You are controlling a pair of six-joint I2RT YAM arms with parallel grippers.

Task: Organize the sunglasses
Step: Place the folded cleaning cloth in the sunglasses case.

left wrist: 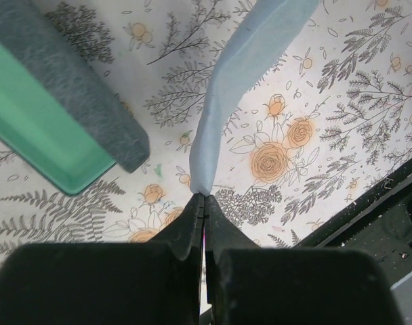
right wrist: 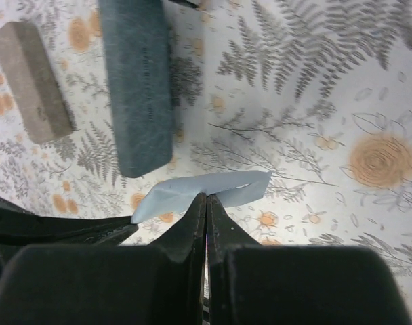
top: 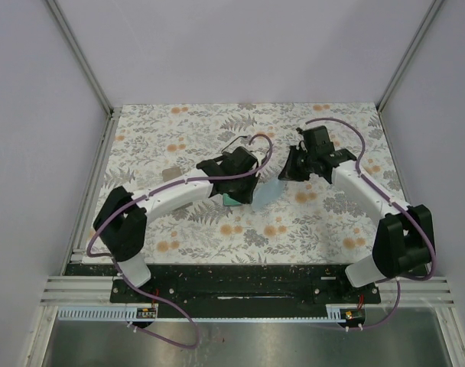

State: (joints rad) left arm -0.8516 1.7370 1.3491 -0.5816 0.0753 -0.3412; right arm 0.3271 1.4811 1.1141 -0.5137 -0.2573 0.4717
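Note:
My left gripper (top: 254,188) is shut on one end of a light-blue cloth (left wrist: 243,74), which stretches away from its fingertips above the table. My right gripper (top: 288,174) is shut on a light-blue cloth (right wrist: 213,188) too. The top view shows one cloth (top: 271,190) between the two grippers. An open teal case (left wrist: 36,128) with a dark grey shell (right wrist: 135,88) lies just left of the cloth. I cannot make out either pair of sunglasses for sure. A thin dark line (top: 232,142) behind the left wrist may be the wire frame.
A closed beige case (top: 171,173) lies on the flowered tablecloth at the left and also shows in the right wrist view (right wrist: 30,81). The table's black front edge (left wrist: 389,210) is near the left gripper. White walls stand on three sides.

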